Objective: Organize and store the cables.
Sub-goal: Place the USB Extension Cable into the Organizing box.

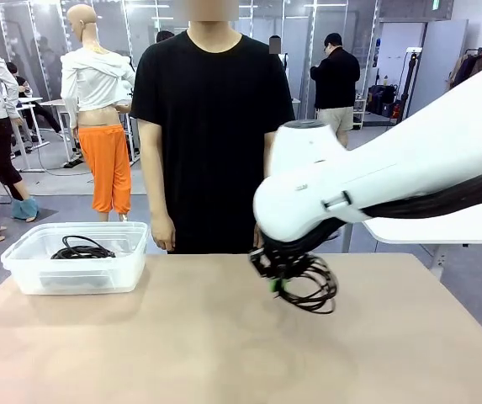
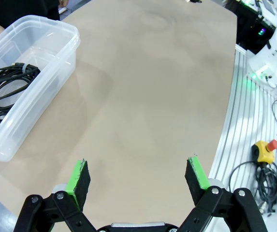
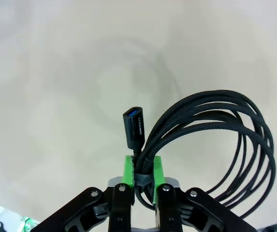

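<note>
Between the right hand's (image 3: 142, 169) pinched pads, a coiled cable (image 3: 225, 150).

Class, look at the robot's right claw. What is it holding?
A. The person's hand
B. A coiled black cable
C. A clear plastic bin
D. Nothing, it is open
B: in the right wrist view the right claw is shut on the coiled black cable, whose loops hang to one side above the table.
</note>
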Action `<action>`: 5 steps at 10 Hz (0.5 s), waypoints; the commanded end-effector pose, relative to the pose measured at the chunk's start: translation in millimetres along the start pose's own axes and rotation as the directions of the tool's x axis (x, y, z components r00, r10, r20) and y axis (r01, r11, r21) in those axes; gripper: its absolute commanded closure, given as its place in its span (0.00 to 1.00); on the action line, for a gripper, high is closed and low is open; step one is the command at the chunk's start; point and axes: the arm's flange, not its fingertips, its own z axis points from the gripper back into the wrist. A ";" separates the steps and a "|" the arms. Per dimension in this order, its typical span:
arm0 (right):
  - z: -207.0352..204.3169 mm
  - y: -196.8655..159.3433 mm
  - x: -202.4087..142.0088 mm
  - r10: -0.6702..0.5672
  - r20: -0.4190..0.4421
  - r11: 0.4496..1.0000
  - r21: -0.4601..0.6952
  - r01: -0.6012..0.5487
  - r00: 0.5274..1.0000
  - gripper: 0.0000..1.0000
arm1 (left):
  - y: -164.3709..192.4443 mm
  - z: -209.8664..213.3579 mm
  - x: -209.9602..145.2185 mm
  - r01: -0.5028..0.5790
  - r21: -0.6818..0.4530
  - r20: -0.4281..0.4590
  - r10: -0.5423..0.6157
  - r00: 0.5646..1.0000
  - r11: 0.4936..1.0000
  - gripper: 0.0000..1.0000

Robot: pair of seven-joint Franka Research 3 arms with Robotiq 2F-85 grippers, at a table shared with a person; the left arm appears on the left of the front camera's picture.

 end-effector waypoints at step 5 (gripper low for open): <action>-68.5 124.7 -0.4 0.130 0.004 0.992 -0.011 -0.130 0.992 0.82 | -2.0 0.8 -1.4 0.012 -0.008 0.020 -0.012 1.000 1.000 0.00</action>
